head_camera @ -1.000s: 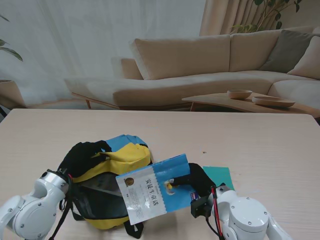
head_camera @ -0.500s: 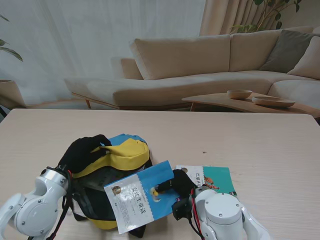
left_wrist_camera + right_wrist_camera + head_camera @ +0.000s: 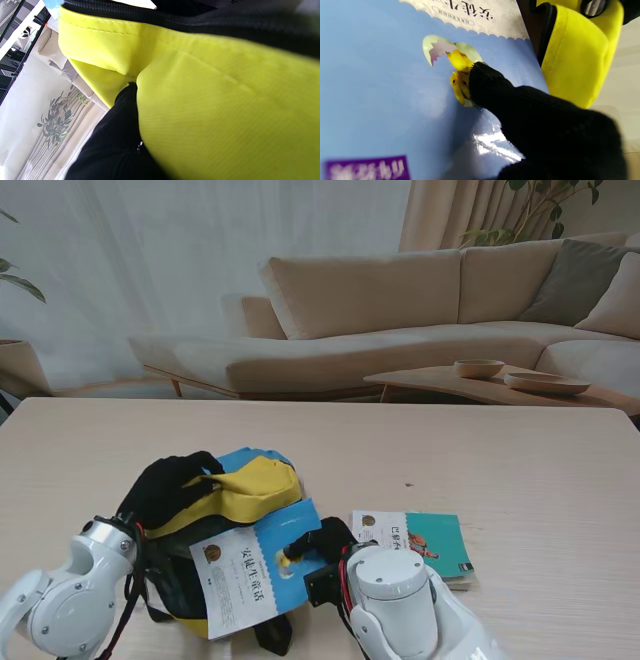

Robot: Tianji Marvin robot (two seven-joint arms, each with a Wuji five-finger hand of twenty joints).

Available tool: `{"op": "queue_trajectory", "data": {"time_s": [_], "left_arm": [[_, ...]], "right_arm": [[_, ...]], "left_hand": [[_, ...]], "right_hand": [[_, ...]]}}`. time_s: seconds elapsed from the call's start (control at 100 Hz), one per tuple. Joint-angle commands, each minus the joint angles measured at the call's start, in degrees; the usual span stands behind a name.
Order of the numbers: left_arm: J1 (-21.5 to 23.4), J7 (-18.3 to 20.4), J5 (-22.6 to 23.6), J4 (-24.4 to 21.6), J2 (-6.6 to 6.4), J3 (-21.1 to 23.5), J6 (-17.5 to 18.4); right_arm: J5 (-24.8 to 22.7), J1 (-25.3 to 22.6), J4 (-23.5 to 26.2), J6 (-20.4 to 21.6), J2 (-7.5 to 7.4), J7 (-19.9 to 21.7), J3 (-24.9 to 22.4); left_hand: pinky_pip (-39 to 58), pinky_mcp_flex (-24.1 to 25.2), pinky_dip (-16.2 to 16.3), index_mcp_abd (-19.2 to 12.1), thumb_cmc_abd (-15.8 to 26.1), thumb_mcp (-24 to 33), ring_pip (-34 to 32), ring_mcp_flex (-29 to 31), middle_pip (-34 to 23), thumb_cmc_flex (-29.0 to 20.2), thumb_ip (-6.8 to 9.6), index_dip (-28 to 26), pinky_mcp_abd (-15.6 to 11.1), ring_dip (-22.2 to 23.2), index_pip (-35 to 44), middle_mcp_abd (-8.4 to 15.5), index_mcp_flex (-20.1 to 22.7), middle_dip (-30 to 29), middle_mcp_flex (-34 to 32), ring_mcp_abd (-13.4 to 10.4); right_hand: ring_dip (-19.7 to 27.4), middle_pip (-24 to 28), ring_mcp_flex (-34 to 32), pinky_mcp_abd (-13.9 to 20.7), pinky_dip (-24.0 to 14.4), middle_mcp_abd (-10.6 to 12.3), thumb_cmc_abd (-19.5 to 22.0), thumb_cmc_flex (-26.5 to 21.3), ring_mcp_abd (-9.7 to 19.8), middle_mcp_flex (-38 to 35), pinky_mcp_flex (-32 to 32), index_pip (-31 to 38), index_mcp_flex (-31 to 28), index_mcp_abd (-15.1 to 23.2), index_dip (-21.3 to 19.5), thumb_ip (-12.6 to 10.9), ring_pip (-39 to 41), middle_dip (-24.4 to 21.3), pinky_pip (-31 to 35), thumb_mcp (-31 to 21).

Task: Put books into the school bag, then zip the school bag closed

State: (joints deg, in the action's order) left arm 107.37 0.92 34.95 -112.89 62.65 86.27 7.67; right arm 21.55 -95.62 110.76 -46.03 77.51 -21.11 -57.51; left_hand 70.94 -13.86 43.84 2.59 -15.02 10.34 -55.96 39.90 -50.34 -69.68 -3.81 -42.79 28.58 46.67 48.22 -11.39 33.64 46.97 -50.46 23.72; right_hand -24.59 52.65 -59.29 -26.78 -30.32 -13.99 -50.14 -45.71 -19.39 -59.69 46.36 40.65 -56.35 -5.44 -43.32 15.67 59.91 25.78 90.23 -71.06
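A yellow, blue and black school bag [image 3: 240, 490] lies on the table near me, its mouth open toward my right. My left hand [image 3: 165, 480], in a black glove, is shut on the bag's yellow upper flap [image 3: 212, 100] and holds it lifted. My right hand [image 3: 318, 542] is shut on a blue and white book [image 3: 248, 570], its thumb pressed on the cover [image 3: 395, 87]. The book sits tilted at the bag's opening, partly over the black interior. A second, teal book [image 3: 420, 542] lies flat on the table to the right.
The light wooden table [image 3: 520, 470] stretches beyond the bag. Behind it stand a beige sofa [image 3: 400, 310] and a low coffee table with bowls [image 3: 500, 375]. Black bag straps [image 3: 130, 610] hang near my left wrist.
My right hand has carried the blue book leftward, further over the bag's opening. That uncovered the teal book on the table. My left hand has kept hold of the flap.
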Motion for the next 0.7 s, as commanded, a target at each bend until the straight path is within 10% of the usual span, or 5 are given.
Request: {"op": "queue_trajectory", "data": {"time_s": [0.0,0.69], "left_arm": [[0.4,0.51,-0.57,-1.22,0.5,-0.11,0.17],[1.84,2.32,0.45,-2.45,0.06,-1.0,0.27]], "right_arm": [[1.19,0.45,-0.68,-0.13,2.01,-0.4,0.63],[17.1,8.18,-9.13,-0.91,11.03,-22.38,3.39]], "left_hand": [[2.63,0.14,1.56,-1.74,2.59,0.57,-1.81,1.13,-3.05,-4.29,0.65,-4.84,2.07,1.17,8.89,0.67,0.58,-0.7,-1.42,1.6],[2.13,1.11,1.59,-2.03,2.79,0.46,-1.25,0.23,-2.67,-4.29,0.76,-5.3,1.65,1.21,8.78,0.79,0.5,-0.3,-0.93,1.57]], "right_hand": [[-0.26,1.37,-7.04,-0.87,0.6,-0.99,5.67,-6.56,-0.58,-1.87,2.19,12.35,-10.0,7.45,-1.45,-0.52,3.45,-0.75,2.31,-8.56],[1.67,0.52,-6.62,-0.89,3.94,-1.08,7.39,-6.11,-0.12,-0.5,2.63,12.37,-7.04,6.54,3.63,0.22,-0.95,-4.57,-0.47,-7.62]]}}
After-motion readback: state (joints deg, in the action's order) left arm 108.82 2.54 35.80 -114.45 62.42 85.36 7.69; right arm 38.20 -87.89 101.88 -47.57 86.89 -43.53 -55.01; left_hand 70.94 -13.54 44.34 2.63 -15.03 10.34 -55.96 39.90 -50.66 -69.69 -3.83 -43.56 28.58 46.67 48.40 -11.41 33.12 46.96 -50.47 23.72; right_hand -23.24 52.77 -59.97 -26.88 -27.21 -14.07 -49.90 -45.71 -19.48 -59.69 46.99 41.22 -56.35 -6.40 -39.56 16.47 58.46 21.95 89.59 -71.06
